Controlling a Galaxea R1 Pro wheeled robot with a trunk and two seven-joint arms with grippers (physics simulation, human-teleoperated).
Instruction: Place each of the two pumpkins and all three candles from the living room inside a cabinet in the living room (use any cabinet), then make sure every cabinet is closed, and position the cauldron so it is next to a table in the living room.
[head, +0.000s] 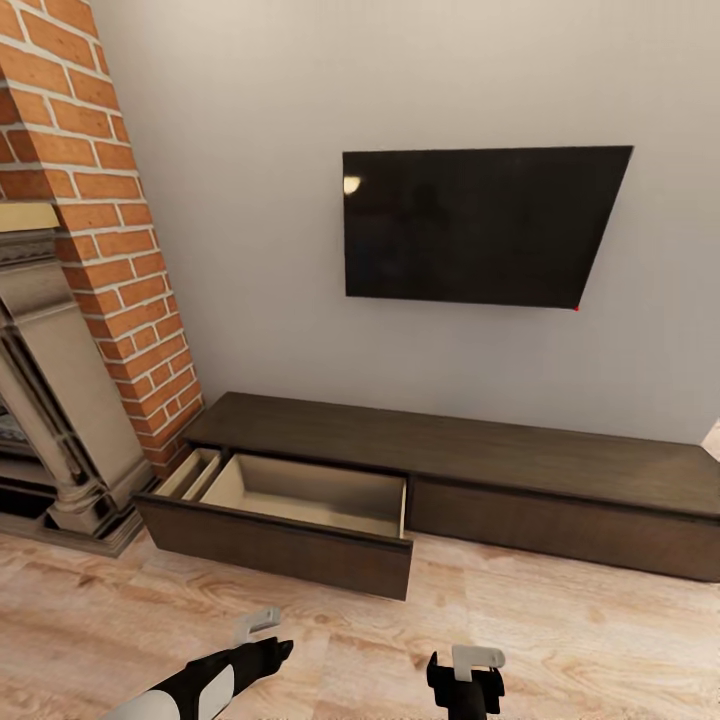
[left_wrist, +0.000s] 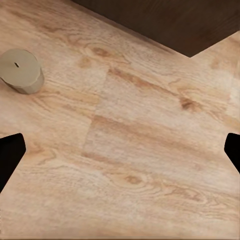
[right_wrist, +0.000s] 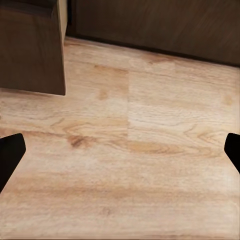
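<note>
The long dark-brown cabinet (head: 470, 450) runs along the wall, with its left drawer (head: 300, 490) pulled out and the pale inside bare. One grey-beige candle (left_wrist: 21, 70) stands upright on the wooden floor in the left wrist view, well aside of the left gripper (left_wrist: 120, 155). That gripper's black fingertips (left_wrist: 10, 155) sit far apart, open and holding nothing. The left gripper (head: 268, 638) hovers low over the floor in front of the drawer. The right gripper (head: 462, 668) is beside it, and the right gripper (right_wrist: 120, 152) is open over bare floor near the drawer's corner (right_wrist: 30, 45). Pumpkins, cauldron and table are out of view.
A brick chimney (head: 110, 220) and an ornate beige fireplace (head: 50, 400) stand left of the cabinet. A dark TV (head: 480, 225) hangs on the wall above it. The right drawer front (head: 560, 520) is flush. Wooden floor (head: 560, 640) lies between me and the cabinet.
</note>
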